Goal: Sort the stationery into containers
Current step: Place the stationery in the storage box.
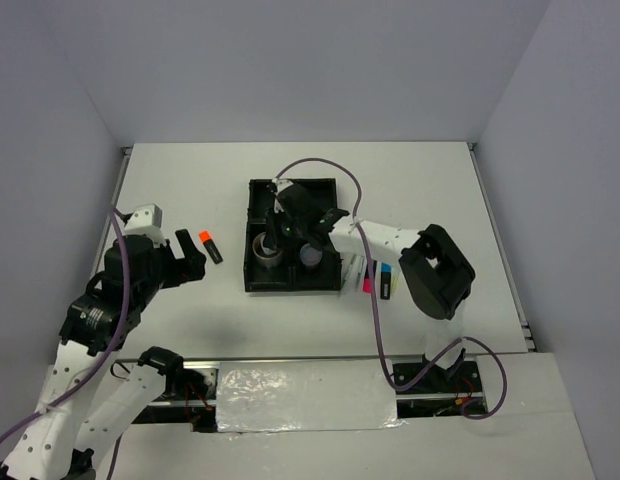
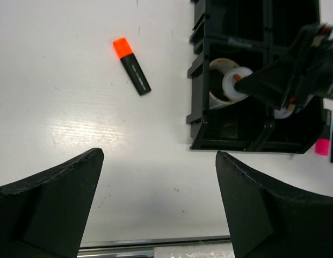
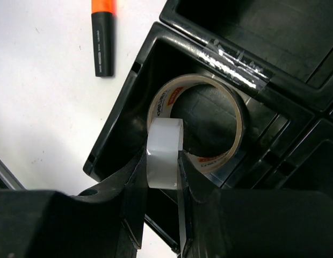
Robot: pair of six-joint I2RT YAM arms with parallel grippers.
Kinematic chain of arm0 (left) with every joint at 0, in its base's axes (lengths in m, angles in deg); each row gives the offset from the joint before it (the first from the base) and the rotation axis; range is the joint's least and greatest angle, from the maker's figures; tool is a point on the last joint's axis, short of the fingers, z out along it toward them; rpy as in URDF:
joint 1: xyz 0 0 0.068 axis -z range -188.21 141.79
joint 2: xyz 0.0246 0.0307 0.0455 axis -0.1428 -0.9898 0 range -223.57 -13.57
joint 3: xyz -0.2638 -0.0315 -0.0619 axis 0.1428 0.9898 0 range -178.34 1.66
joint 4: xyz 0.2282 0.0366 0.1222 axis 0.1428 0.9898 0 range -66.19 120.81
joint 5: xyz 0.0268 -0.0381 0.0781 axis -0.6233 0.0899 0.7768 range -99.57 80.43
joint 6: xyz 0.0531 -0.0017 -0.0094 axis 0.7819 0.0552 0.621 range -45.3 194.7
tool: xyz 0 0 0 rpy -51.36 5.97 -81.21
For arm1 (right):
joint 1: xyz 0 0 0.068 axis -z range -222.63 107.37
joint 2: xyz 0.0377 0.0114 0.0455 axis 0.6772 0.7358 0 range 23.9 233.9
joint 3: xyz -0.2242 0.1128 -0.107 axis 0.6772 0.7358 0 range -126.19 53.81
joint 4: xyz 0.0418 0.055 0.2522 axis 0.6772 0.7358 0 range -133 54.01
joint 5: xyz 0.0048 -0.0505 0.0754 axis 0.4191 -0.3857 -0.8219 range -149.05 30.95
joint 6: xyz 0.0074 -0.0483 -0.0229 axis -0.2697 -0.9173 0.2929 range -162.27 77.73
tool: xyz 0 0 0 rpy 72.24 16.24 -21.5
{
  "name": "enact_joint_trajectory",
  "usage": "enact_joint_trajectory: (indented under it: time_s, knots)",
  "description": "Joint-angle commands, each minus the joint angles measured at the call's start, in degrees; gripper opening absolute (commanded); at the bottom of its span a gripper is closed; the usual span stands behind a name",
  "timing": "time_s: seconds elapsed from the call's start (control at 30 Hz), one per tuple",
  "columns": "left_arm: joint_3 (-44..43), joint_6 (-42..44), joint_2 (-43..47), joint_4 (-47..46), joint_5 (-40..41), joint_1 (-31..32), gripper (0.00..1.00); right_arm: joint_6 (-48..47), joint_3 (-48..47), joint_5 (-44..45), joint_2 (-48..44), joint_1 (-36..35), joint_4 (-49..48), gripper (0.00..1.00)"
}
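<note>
Right gripper [image 3: 162, 166] clamps grey-white cylinder [image 3: 165, 141] over tray [image 3: 118, 123] for release; left gripper [image 2: 159, 155], spread wide and empty, faces orange-capped stick [image 2: 131, 65] at 11 o'clock.

The tray [image 1: 252, 235] sits in the middle of the counter [image 1: 190, 190], with the tape ring [image 1: 265, 248] in its near-left compartment. The capped stick [image 1: 211, 246] lies left of the tray; the highlighters [image 1: 387, 282] lie just beside its right wall.

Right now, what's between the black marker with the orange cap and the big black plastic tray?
Nothing: only bare white table lies between the orange-capped black marker and the black divided tray, shown clearest in the left wrist view.
</note>
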Motion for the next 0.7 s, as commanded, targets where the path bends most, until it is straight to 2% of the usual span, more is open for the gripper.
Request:
enact_joint_trajectory:
  time_s: [0.0,0.3,0.43,0.47,0.53,0.57,0.67]
  knots:
    - [1.29,1.88,0.02,-4.25,-1.27,-0.03,0.98,-0.96,-3.43,0.57,0.93,0.54,0.21,0.22]
    - [1.98,2.14,-1.39,-5.22,-0.93,-0.38,0.98,-0.61,-5.71,-0.57,3.66,0.8,0.56,0.28]
    - [2.16,2.41,-0.51,-5.66,-1.54,-0.73,0.98,0.36,-5.28,-0.66,3.31,0.98,-0.23,0.43]
    - [2.25,2.41,-0.42,-5.75,-1.81,-0.82,0.98,0.45,-5.36,-0.57,3.14,0.98,-0.14,0.5]
    - [2.25,2.58,-0.59,-5.83,-2.07,-1.08,0.98,0.36,-5.63,0.13,2.78,0.98,0.64,0.55]
    - [2.25,2.58,-0.59,-5.83,-2.07,-1.08,0.98,0.36,-6.15,0.48,2.52,0.98,1.08,0.62]
    - [2.25,2.58,-0.68,-5.75,-1.98,-1.43,0.99,-0.08,-6.77,1.8,0.59,0.98,2.49,0.68]
